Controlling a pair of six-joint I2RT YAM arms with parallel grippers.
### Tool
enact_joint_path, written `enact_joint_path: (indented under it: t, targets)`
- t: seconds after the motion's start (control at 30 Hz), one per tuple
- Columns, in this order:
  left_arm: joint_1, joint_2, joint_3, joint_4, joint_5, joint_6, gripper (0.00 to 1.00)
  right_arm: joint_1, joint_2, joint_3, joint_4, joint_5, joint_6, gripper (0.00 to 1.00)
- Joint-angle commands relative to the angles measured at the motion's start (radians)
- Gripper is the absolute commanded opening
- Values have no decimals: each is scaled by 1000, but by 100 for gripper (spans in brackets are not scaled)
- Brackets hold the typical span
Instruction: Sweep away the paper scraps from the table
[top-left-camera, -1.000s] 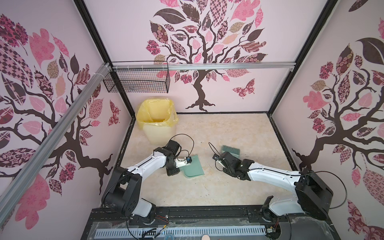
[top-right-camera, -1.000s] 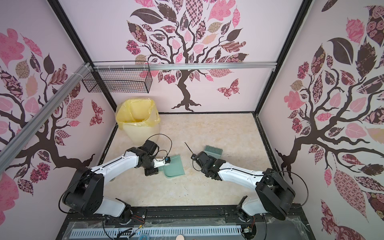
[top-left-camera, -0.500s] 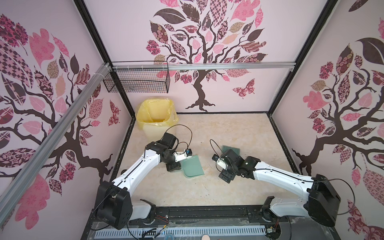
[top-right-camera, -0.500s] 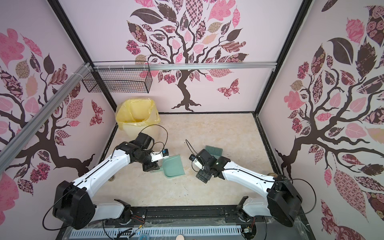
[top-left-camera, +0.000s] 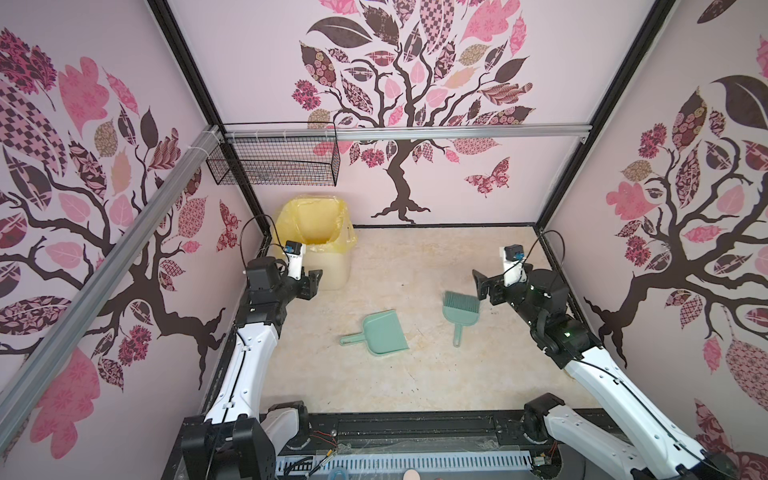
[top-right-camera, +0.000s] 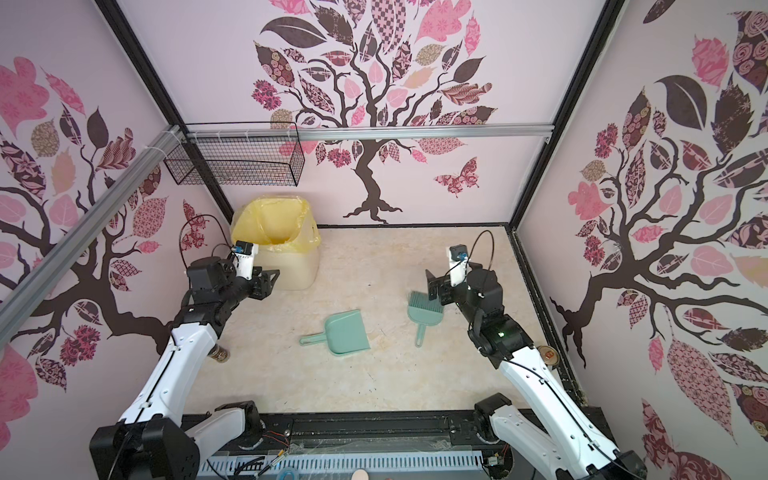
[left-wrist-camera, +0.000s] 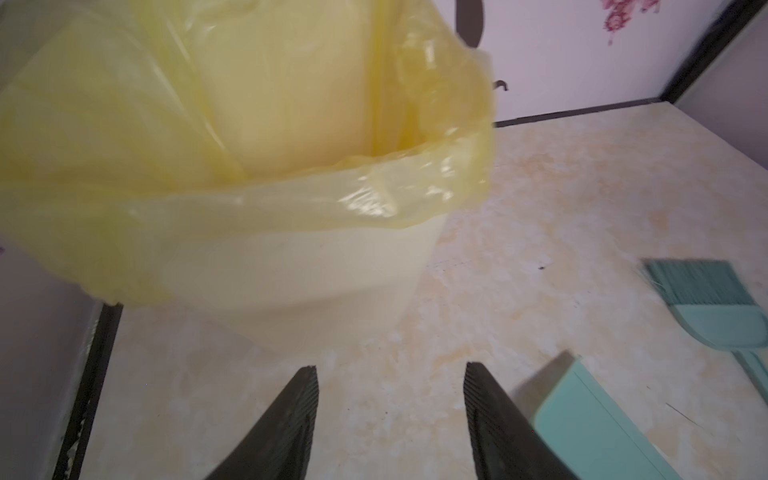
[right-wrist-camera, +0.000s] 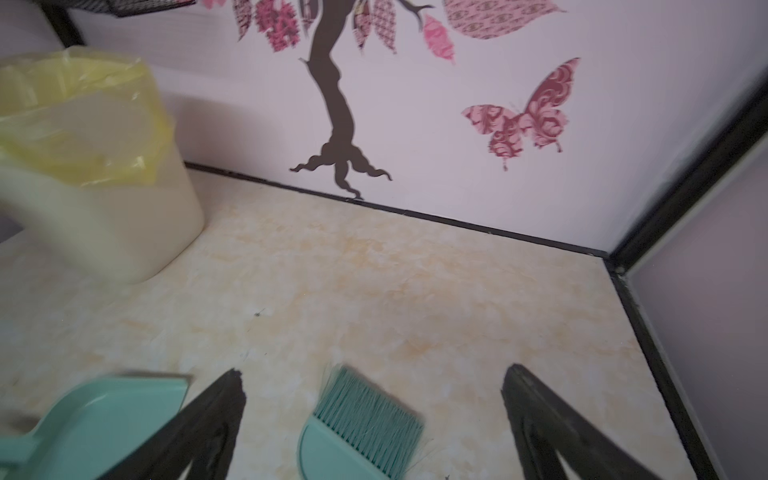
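Note:
No paper scraps show on the beige marble-look table (top-left-camera: 415, 257) in any view. A teal dustpan (top-left-camera: 384, 332) lies flat mid-table, and a teal brush (top-left-camera: 459, 309) lies to its right with its bristles toward the back wall. My left gripper (top-left-camera: 313, 282) hovers open and empty beside the bin, well left of the dustpan. In the left wrist view its fingertips (left-wrist-camera: 309, 374) stand apart over bare table. My right gripper (top-left-camera: 480, 284) hangs wide open well above and behind the brush's bristles (right-wrist-camera: 365, 419), holding nothing.
A cream bin lined with a yellow bag (top-left-camera: 316, 232) stands in the back left corner. A black wire basket (top-left-camera: 274, 162) hangs on the wall above it. Pink tree-patterned walls close three sides. Small cans (top-right-camera: 549, 355) sit at the table's side edges.
Both arms have let go of the dustpan and brush, lifted, and drawn back to the sides. The dustpan and brush now lie free on the table. Both grippers have opened wider.

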Motion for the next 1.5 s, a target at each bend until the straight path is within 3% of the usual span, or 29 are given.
enact_joint_path:
  t: [0.0,0.07,0.17,0.23,0.3,0.37,0.43,0.63,0.83,0.9,1.03,1.13,1.47]
  targets:
    - [14,9,-150,330,-139,-150,62,-97,29,-107,186,72,121,100]
    - [19,3,-260,509,-160,-163,62,-119,34,-232,364,94,74,99]
    - [19,14,-391,735,-165,-185,61,-120,44,-464,772,185,39,100]
    - [19,49,-446,837,-158,-197,61,-120,101,-537,922,234,35,100]
    - [18,115,-466,897,-156,-204,62,-122,163,-556,962,258,42,100]
    - [17,201,-478,959,-160,-183,73,-122,229,-595,1066,262,49,99]
    - [20,276,-492,1064,-201,-215,77,-122,305,-619,1164,271,48,99]
    - [-2,395,-465,1134,-223,-209,89,-125,545,-639,1413,280,0,99]
    - [-32,475,-475,1232,-269,-192,91,-127,759,-596,1572,273,-22,100]
    - [-45,436,-447,1104,-296,-179,91,-128,757,-594,1564,273,-21,100]
    - [-66,453,-421,1077,-328,-162,97,-154,733,-531,1409,249,8,99]
    - [-88,454,-403,1049,-357,-146,97,-205,716,-473,1258,169,51,99]
    - [-98,450,-400,1029,-369,-140,97,-221,717,-466,1251,142,60,100]
